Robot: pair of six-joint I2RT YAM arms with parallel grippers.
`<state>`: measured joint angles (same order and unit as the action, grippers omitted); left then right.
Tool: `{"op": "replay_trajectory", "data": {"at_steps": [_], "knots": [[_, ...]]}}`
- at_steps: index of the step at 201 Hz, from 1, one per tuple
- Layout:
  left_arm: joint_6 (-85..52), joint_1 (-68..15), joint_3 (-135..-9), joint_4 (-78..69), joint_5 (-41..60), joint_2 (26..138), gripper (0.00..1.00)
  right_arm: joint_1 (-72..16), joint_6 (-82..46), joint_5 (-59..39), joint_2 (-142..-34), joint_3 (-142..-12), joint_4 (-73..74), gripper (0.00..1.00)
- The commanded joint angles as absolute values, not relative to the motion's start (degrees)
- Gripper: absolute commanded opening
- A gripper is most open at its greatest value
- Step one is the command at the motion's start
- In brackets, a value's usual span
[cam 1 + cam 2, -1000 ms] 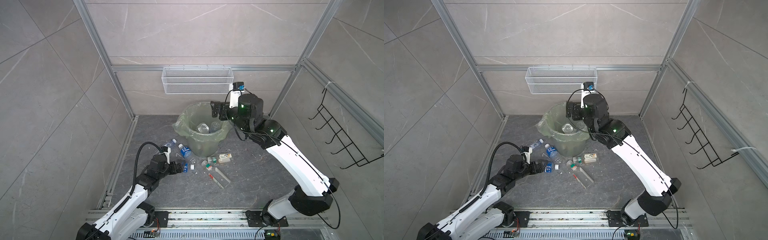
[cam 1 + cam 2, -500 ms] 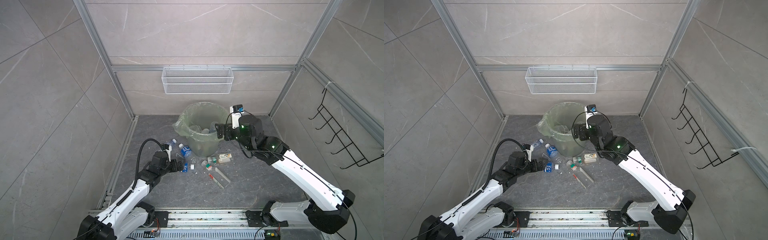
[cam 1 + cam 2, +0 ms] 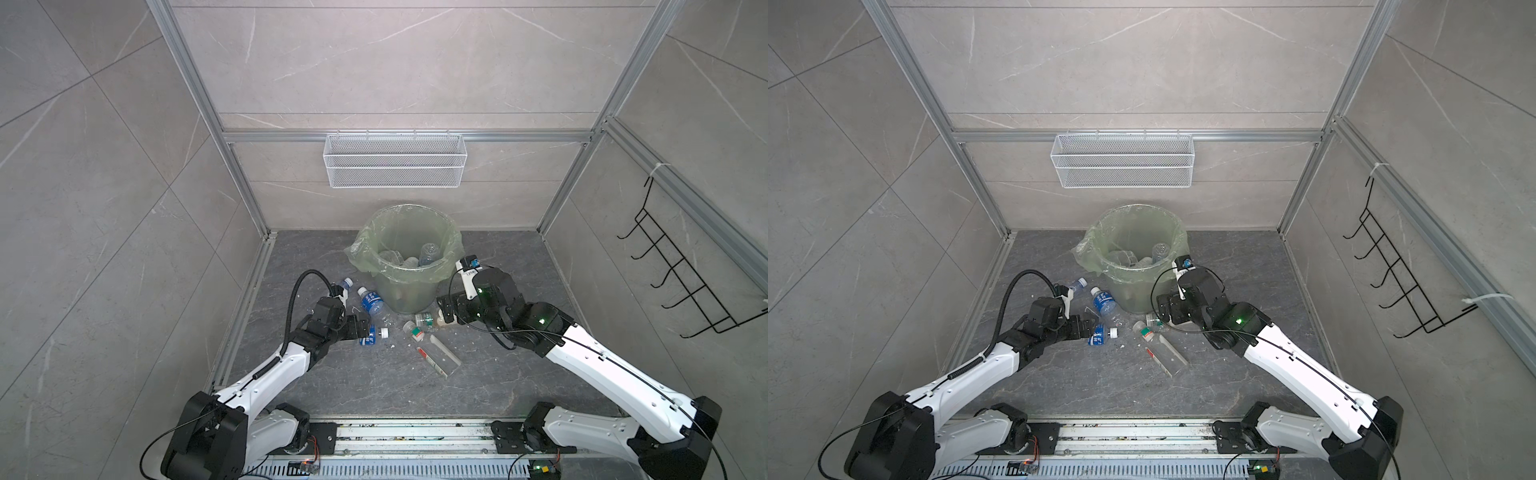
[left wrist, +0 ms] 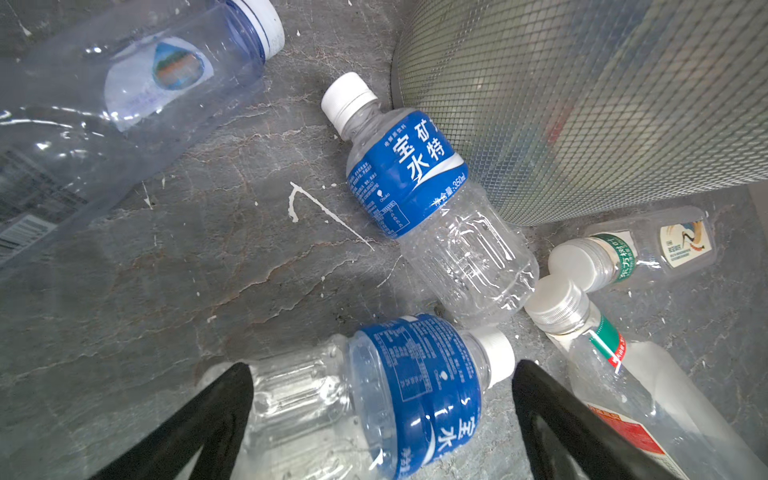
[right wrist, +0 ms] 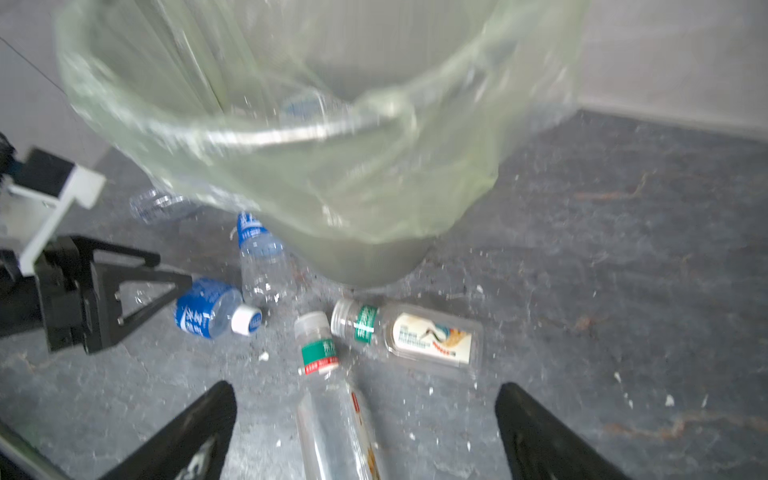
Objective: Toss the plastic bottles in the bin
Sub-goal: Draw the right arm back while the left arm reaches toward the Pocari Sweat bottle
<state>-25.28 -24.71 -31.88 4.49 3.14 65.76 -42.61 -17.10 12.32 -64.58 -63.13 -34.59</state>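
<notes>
The left gripper (image 4: 382,368) has its fingers (image 4: 216,415) spread wide, one on either side of a blue bottle (image 4: 399,399) lying on the floor (image 4: 187,270). They flank it without pinching, so nothing is held. The bottle's cap points to 3 o'clock in a top view, and the fingers straddle it lengthwise. That looks like the set-up for a squeeze along its length.

The right gripper (image 5: 365,388) is just as wide apart and empty, low over the long bottle (image 5: 320,345) with the green collar. The flat bottle (image 5: 419,334) lies just beside that one's cap. It is probably lining up on one of the two, but which I cannot tell.

Further out, a second blue bottle (image 4: 419,195) rests against the foot of the bin (image 3: 411,291) at its 7 o'clock. A clear bottle (image 4: 145,79) lies near 8 o'clock. In both top views the left gripper sits at the bin's 7 o'clock and the right at its 5 o'clock, so each has a short lift to the rim.

The bag (image 3: 361,253) folded over the rim keeps the mouth open. Several bottles (image 3: 430,251) already lie inside, and five remain on the floor.
</notes>
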Motion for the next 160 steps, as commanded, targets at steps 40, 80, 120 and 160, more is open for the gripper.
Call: {"op": "replay_trajectory", "data": {"at_steps": [40,80,120,160], "knots": [[-22.3,-24.3,-30.5,-2.6,5.5,67.7,1.0,-42.7,-20.0,8.9,-61.5,-58.6,-36.3,0.98],[-23.1,-25.1,-26.9,-3.0,9.3,64.2,1.0,-42.7,-20.4,8.5,-61.7,-58.2,-36.4,0.98],[-23.5,-25.7,-23.8,-2.4,9.6,58.9,1.0,-42.8,-20.8,7.6,-62.6,-58.1,-35.7,0.98],[-22.3,-28.4,-21.9,-2.1,8.8,55.8,1.0,-42.7,-21.2,6.9,-63.5,-58.2,-35.0,0.98]]}}
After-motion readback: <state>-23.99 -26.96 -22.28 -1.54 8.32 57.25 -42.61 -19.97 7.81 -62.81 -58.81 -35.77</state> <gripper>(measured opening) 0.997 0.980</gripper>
